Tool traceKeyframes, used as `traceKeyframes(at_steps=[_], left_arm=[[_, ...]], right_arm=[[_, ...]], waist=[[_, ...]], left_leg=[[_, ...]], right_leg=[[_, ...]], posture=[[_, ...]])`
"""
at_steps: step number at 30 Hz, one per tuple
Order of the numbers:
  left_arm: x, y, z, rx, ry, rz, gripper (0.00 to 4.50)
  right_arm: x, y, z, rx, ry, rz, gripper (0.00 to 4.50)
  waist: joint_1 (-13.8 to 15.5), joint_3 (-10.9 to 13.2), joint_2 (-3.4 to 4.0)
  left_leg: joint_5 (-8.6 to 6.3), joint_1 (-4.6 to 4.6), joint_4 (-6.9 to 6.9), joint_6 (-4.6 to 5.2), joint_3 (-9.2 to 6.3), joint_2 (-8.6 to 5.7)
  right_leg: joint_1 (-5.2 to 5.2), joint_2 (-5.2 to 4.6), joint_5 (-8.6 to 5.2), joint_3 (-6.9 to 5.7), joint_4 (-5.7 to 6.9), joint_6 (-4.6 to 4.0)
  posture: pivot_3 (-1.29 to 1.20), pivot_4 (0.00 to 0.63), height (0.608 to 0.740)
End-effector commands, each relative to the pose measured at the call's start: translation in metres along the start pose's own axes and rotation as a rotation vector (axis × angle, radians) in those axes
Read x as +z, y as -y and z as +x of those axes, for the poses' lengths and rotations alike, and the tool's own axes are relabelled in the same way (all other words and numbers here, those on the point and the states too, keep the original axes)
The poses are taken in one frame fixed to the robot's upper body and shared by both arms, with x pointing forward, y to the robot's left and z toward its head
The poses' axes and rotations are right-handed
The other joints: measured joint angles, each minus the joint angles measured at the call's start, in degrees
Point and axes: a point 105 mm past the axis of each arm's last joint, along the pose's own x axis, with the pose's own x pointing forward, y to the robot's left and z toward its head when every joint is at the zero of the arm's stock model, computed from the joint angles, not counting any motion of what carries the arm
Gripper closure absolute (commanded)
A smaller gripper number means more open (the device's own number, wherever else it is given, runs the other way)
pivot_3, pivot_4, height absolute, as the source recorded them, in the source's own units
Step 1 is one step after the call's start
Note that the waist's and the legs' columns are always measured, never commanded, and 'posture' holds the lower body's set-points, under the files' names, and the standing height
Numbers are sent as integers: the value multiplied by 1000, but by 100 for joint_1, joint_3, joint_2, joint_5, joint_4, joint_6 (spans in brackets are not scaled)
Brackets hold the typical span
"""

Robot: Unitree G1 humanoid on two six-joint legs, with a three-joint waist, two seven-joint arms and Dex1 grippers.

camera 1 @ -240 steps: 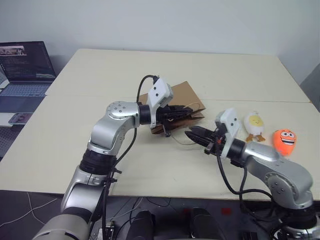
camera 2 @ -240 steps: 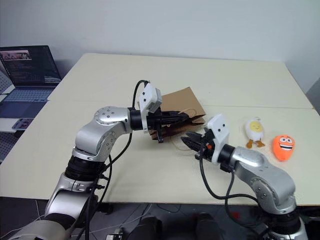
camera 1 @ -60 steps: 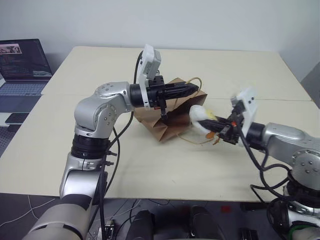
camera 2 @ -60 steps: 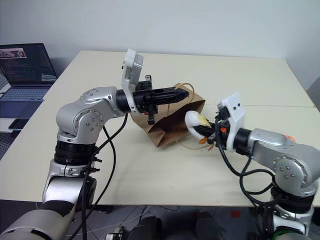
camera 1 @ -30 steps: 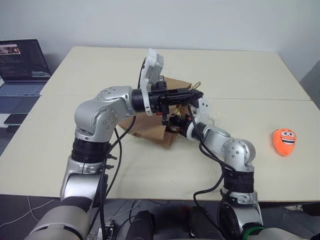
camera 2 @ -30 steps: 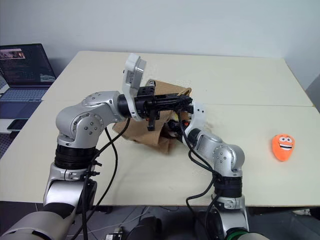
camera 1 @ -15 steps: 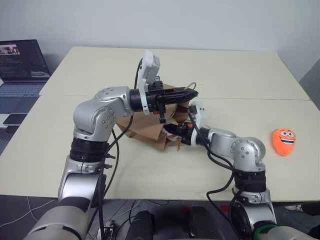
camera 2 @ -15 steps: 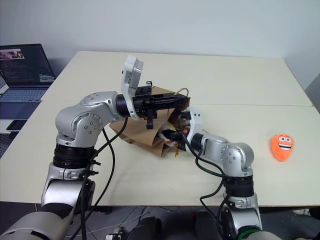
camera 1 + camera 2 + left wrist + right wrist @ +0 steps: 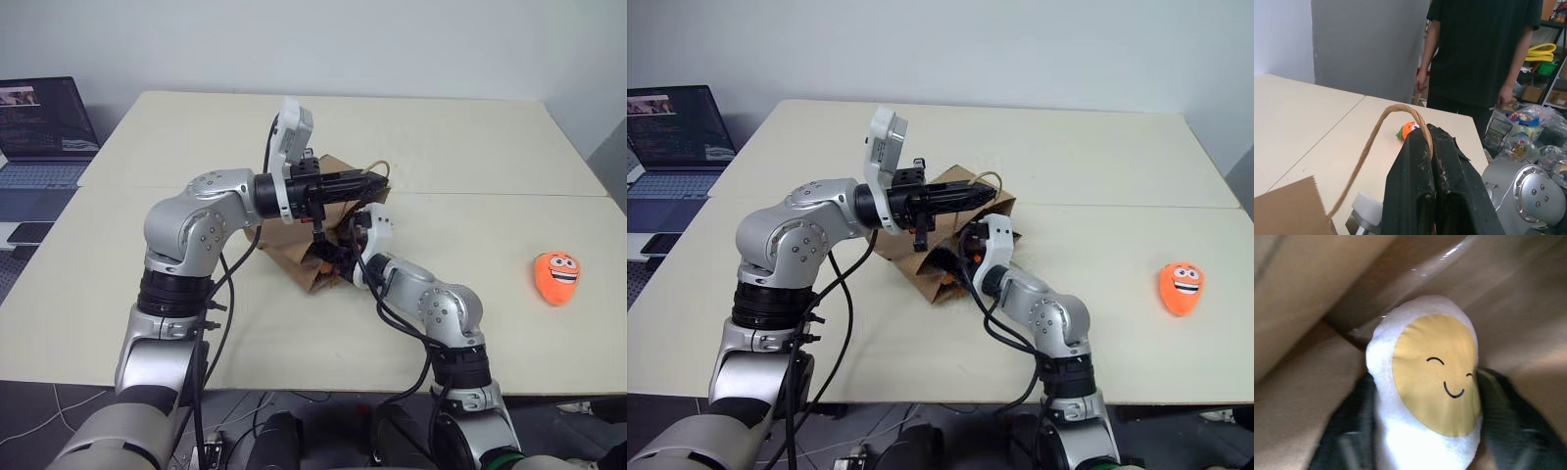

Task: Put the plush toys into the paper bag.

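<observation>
Since half a second ago the right arm has been pushed further into the mouth of the brown paper bag (image 9: 294, 245), and the bag's open end has been drawn closer under the left arm. The white egg-shaped plush toy (image 9: 1427, 382), carried outside the bag two seconds ago, is now seen inside it.

That placement is given by the right wrist view: the yellow smiling face is framed by brown paper walls on all sides, with the right gripper's (image 9: 1425, 431) black fingers (image 9: 1354, 426) standing on either side of the toy's lower body. The fingers are blurred, and it cannot be told whether the toy is gripped or already let go. From the head views all but the toy's orange feet is hidden by the bag and the right wrist (image 9: 982, 257), which is buried in the opening.

In the left wrist view the left gripper (image 9: 1430, 147) is seen clenched on the tan cord handle (image 9: 1378, 147), which arcs up from the bag's serrated edge. A person in a black shirt (image 9: 1479, 49) is shown standing beyond the table's far end.

The left forearm is held roughly level across the bag, keeping the opening lifted. The orange plush toy (image 9: 556, 276) is left lying on the table (image 9: 470, 147), well apart to the right. A laptop (image 9: 44, 122) is seen on a neighbouring desk.
</observation>
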Motion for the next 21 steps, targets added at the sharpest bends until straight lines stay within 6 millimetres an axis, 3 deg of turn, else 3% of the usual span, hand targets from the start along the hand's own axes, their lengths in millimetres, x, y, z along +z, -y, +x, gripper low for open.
traceKeyframes(at_steps=[1, 2, 12, 18, 21], left_arm=[[7, -1, -5, 16, 9, 48, 4500], [6, -1, -5, 18, 6, 49, 4500], [1, -3, -3, 34, -1, 54, 4500], [-2, -1, 1, 26, 13, 46, 4500], [-4, 2, 3, 16, 16, 48, 4500]], right_arm=[[14, -5, -13, 16, 37, -109, 431], [16, -5, -17, 13, 36, -132, 36], [31, -6, -66, 83, -68, -476, 36], [64, 3, -112, 70, -56, -620, 36], [85, 20, -140, -13, -37, -690, 36]], waist=[[-1, 0, 0], [0, 0, 0], [4, 0, 0], [37, 0, -1], [68, 0, -1]], left_leg=[[0, 0, 0, 0, 0, 0], [0, 0, 0, 0, -1, 0], [0, -1, 1, 1, 0, -4], [-1, -4, 3, 1, -1, -9], [-1, -4, 3, 2, 1, -21]], right_leg=[[0, 0, 0, 0, 0, 0], [0, 0, 0, -1, 0, 0], [2, 1, 0, -1, -4, 0], [7, 1, 0, -2, -13, 0], [11, 0, 0, 0, -20, 0]], posture=[[0, 150, 740], [0, 150, 740], [0, 150, 740], [0, 150, 740], [0, 150, 740]])
